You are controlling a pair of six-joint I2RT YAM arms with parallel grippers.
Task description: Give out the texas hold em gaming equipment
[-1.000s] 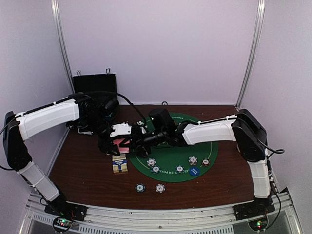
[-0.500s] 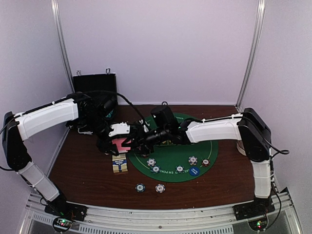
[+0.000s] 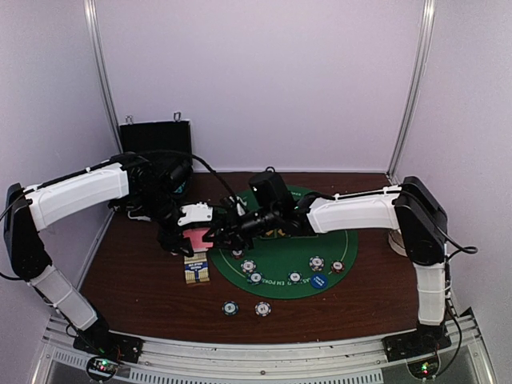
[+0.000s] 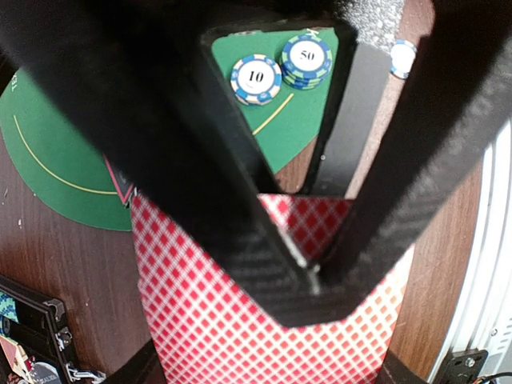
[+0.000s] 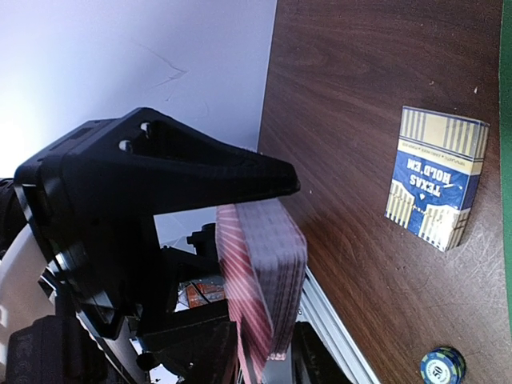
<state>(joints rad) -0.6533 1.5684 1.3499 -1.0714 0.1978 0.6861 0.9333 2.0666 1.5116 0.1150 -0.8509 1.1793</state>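
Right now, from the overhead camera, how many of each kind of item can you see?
Striped poker chips: 8
Blue disc: 1
Deck of pink-backed cards: 1
Yellow-blue card box: 1
Black case: 1
Total in view: 12
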